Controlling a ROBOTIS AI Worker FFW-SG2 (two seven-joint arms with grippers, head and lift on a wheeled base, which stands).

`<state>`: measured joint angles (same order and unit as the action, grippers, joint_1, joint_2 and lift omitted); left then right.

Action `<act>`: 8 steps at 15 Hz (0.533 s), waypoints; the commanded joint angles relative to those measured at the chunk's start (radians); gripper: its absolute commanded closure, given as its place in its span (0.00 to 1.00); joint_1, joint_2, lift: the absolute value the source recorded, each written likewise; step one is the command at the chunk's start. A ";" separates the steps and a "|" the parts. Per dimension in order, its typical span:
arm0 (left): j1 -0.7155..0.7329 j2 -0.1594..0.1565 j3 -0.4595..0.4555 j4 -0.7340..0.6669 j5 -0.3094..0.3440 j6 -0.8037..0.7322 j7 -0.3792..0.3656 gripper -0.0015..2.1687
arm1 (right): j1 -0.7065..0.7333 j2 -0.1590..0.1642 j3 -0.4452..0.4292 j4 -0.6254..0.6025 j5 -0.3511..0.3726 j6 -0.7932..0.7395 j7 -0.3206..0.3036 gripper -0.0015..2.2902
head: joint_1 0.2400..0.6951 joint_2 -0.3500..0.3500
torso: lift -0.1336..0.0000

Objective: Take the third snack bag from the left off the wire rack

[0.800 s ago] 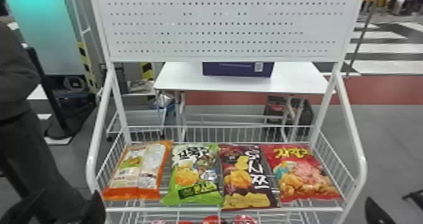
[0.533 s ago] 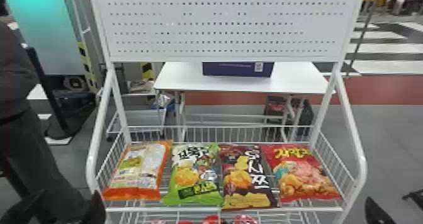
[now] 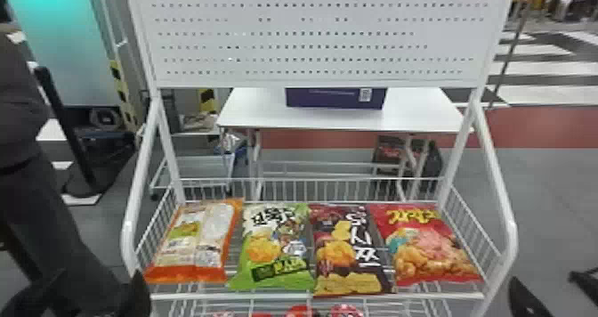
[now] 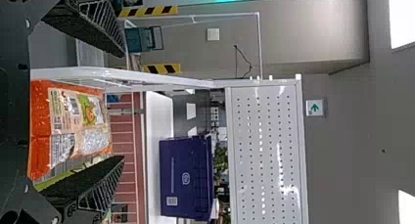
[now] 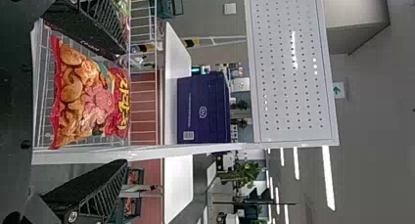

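Note:
Four snack bags lie side by side on the white wire rack: an orange one, a green one, a dark brown one third from the left, and a red one. My left gripper sits low by the rack's front left corner. It is open in the left wrist view, facing the orange bag. By the front right corner my right gripper is also open, and the red bag lies beyond its fingers.
A perforated white panel tops the rack. Behind it stands a white table with a dark blue box. A person in dark clothes stands at the left. Red packets show on a lower shelf.

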<state>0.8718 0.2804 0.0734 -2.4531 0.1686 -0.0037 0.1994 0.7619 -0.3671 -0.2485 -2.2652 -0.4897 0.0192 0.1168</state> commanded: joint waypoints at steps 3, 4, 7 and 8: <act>0.001 -0.014 -0.044 0.006 -0.041 0.000 0.000 0.07 | -0.296 0.033 0.212 0.156 0.086 0.207 -0.008 0.04 | 0.57 0.50 | 1.00; 0.001 -0.014 -0.047 0.009 -0.044 0.000 0.002 0.07 | -0.378 0.050 0.258 0.194 0.102 0.290 -0.017 0.04 | 0.57 0.50 | 1.00; -0.001 -0.017 -0.049 0.014 -0.047 0.003 0.002 0.07 | -0.581 0.083 0.397 0.311 0.164 0.471 -0.035 0.04 | 0.57 0.50 | 1.00; -0.001 -0.017 -0.049 0.014 -0.047 0.003 0.002 0.07 | -0.632 0.096 0.434 0.357 0.171 0.486 -0.035 0.04 | 0.57 0.50 | 1.00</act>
<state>0.8721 0.2641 0.0246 -2.4404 0.1213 -0.0012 0.2010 0.2174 -0.2898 0.1224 -1.9753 -0.3399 0.4548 0.0813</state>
